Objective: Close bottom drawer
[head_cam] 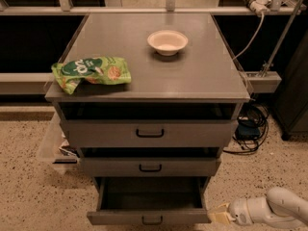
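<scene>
Drawer: slim grey flat-fronted bottom drawer (115, 218) w/ black bar handle, pulled out, lowest of 3.
Gripper: white-armed, yellow-tipped gripper (219, 216), low right, at drawer front's right end.
Grip state: can't tell.
Cabinet top (202, 76): round white bowl (167, 41), green crinkled snack bag (91, 72).

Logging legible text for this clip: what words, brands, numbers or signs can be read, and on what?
"up": white letters on the crumpled green snack bag on the grey cabinet top; the rest of its print is too blurred.
No text shows on the round white bowl, the open grey bottom drawer, or the robot's pale hand by that drawer's right front corner.
</scene>
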You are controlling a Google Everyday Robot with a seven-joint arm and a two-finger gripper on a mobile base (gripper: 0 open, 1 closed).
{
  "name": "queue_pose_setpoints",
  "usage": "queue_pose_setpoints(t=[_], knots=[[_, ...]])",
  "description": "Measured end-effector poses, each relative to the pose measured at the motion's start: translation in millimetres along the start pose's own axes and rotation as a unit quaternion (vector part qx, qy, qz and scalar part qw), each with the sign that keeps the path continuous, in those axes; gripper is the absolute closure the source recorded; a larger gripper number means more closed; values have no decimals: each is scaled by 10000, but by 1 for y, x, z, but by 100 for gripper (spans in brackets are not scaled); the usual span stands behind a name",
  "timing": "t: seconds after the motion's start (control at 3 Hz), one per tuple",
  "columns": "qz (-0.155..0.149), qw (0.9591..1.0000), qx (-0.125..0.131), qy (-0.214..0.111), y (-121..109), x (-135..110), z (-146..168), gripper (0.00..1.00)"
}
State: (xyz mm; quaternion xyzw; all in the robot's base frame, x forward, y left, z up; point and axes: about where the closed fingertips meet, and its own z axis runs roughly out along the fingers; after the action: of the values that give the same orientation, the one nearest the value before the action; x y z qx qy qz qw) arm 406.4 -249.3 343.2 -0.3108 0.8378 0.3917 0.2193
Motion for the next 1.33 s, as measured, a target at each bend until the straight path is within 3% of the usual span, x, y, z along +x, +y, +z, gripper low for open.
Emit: queue_pose_setpoints(t=[0.67, 1.0, 1.33], knots=[[178, 9987, -111, -462, -21, 49, 23, 100], [260, 9979, -192, -563, -47, 65, 42, 100], [158, 9979, -210, -591, -67, 58, 58, 100]])
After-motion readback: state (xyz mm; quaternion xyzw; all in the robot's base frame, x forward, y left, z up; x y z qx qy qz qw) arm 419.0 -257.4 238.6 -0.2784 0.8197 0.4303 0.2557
